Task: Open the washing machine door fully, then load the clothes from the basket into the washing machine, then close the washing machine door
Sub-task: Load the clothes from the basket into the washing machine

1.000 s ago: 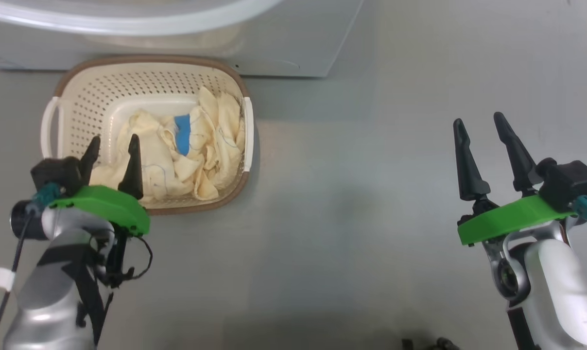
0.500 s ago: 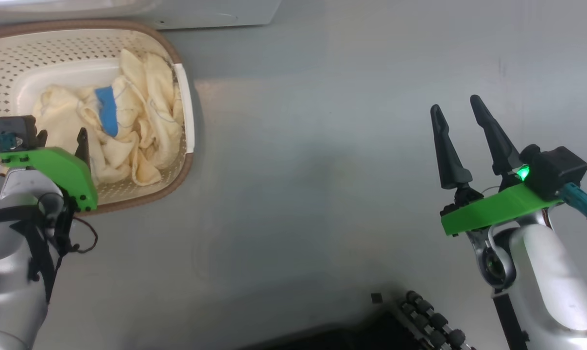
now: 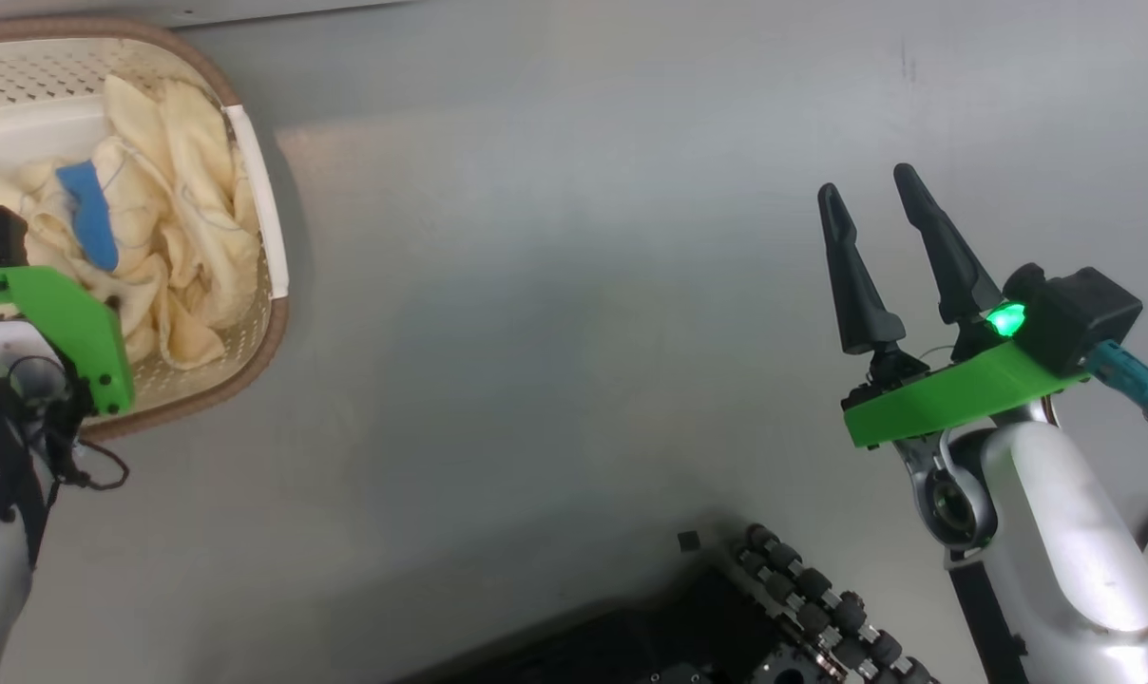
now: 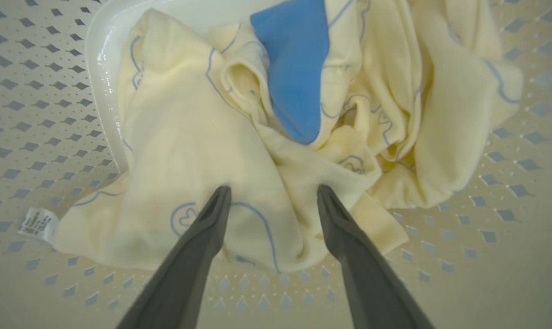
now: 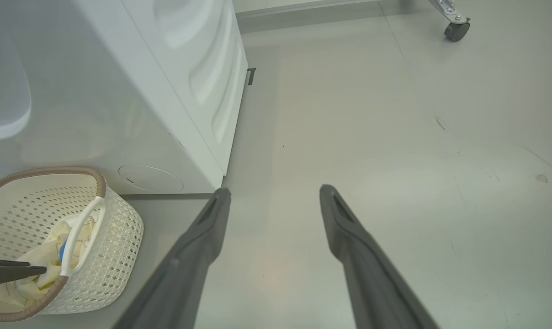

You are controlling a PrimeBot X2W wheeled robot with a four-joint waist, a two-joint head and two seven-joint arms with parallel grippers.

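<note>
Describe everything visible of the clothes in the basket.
The clothes are soft, pale cream-yellow fabric with thin blue line print and one bright blue patch. They lie crumpled in a loose, folded heap on the bottom of the basket, spreading up against its perforated side. The open left claw hangs over the heap with a finger on either side of a fold; contact cannot be told.
</note>
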